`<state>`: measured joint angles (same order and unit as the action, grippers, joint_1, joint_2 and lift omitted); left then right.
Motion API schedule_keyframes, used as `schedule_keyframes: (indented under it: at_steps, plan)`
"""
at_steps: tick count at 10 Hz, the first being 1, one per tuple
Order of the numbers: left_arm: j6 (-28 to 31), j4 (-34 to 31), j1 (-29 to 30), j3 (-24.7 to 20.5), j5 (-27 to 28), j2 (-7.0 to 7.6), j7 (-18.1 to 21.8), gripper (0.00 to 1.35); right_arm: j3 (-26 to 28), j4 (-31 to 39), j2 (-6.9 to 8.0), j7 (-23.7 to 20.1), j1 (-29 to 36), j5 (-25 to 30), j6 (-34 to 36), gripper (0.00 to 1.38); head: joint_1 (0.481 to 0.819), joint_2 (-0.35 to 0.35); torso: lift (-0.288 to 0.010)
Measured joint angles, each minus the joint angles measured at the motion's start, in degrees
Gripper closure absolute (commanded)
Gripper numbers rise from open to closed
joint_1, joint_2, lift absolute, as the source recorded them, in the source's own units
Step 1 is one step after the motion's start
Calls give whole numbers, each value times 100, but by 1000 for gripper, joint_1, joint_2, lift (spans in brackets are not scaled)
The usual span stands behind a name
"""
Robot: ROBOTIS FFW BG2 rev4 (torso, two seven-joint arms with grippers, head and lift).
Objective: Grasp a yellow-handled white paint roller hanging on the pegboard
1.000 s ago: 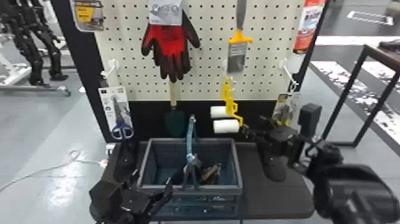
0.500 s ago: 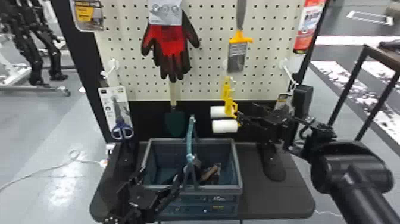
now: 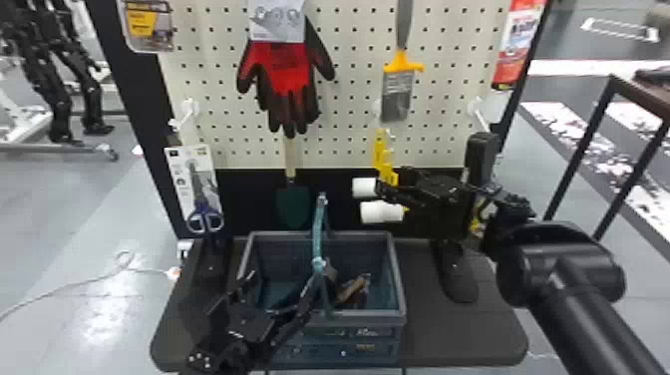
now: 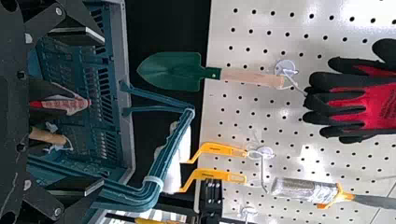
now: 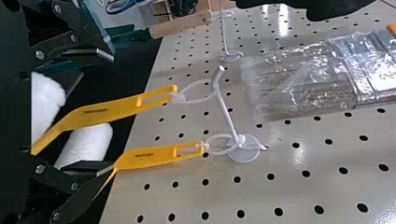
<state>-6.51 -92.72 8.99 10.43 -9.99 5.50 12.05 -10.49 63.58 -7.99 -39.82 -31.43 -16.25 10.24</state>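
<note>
Now, jaws apart, the right gripper (image 5: 100,114) bracketed the yellow handles of the paint roller (image 3: 381,212) hanging on the pegboard (image 3: 344,124). I had advanced it there within the last second; closure remained. The left gripper (image 4: 88,109) waited, jaws apart, by the basket (image 3: 394,279).

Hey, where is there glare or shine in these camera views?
Head view: light glares off the grey floor left of the table. Right wrist view: bright sheen on the paintbrush's plastic wrap and a streak on the pegboard beside it. Left wrist view: that wrap shines faintly.
</note>
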Motion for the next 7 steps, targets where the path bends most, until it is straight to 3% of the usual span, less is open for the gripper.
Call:
schedule_keyframes:
  at_steps: [2, 3, 4, 7]
  plan:
    - [-22, 63, -35, -3, 11, -53, 56, 233, -73, -341, 155, 82, -244, 6, -128, 404, 549, 0, -100]
    - [-36, 83, -56, -1, 14, -54, 73, 233, -101, -461, 232, 156, -304, 9, -171, 628, 549, 0, -100]
    - [-47, 98, -69, 3, 15, -54, 79, 233, -135, -537, 281, 210, -317, -30, -188, 1299, 549, 0, -100]
    - [-87, 105, -56, -5, -1, -41, 86, 233, -189, -595, 292, 255, -202, -115, -226, 1296, 549, 0, -100]
